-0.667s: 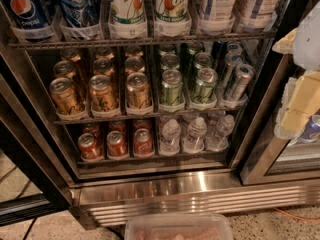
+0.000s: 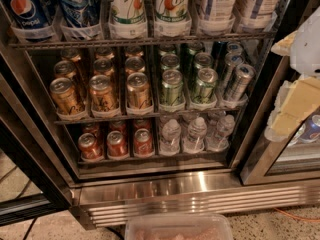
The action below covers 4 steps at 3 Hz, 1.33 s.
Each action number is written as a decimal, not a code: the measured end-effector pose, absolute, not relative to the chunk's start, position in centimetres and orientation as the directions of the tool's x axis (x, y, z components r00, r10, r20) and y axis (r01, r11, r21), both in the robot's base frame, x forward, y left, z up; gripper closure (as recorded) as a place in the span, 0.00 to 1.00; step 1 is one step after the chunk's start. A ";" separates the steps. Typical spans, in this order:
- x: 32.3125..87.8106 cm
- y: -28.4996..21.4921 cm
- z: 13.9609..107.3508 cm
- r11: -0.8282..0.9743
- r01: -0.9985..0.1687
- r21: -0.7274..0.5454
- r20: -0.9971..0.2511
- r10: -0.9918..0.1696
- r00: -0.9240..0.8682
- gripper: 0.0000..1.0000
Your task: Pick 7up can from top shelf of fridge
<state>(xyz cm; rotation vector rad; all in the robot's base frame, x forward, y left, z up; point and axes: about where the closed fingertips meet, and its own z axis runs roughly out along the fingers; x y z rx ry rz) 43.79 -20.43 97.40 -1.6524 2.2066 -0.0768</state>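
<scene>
Gripper [image 2: 300,101] seen at right edge, open-or-closed state not discernible. 7up can [image 2: 172,6] seated on top shelf [image 2: 150,41], up-left of gripper, well apart.

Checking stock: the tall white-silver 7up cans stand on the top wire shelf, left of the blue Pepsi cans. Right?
No: camera view shows the white-silver 7up cans right of the blue Pepsi cans on the top wire shelf. The pale gripper hangs at the right edge.
</scene>
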 end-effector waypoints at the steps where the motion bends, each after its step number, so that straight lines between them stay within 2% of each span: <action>1: 43.2 -17.8 97.4 0.368 -0.875 -0.315 -0.373 -0.896 -0.242 0.00; 2: 44.0 -15.2 99.3 0.478 -0.795 -0.373 -0.541 -0.809 -0.232 0.00; 3: 44.5 -13.6 101.2 0.509 -0.772 -0.381 -0.628 -0.755 -0.188 0.00; 4: 45.0 -12.3 102.8 0.558 -0.765 -0.320 -0.728 -0.662 -0.179 0.00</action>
